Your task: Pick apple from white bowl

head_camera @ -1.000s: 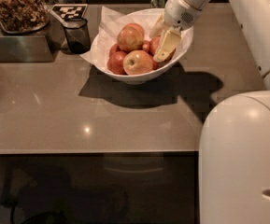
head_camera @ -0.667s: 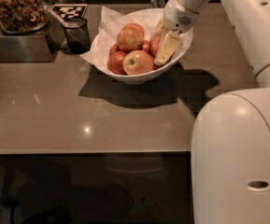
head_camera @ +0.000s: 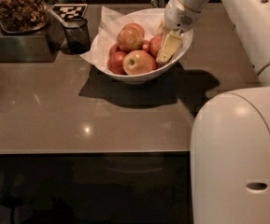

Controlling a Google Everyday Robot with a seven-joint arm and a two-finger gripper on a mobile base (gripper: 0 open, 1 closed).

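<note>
Pincer (head_camera: 165,51) inside bowl (head_camera: 139,77), right side, near worktop (head_camera: 55,111) far edge. Apple (head_camera: 153,45) in bowl, just beside pincer, not lifted. Pincer partly open and closing; hold: I cannot tell. My read: grasp and lift remain.

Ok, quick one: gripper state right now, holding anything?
Gripper: low inside the white bowl, on its right side, right beside a red apple; it is partly open and closing; whether it is gripping cannot be told.

Glossy apple (head_camera: 153,45), smooth white bowl (head_camera: 139,77), crumpled paper (head_camera: 107,23), plastic tool (head_camera: 160,48) inside bowl.
</note>
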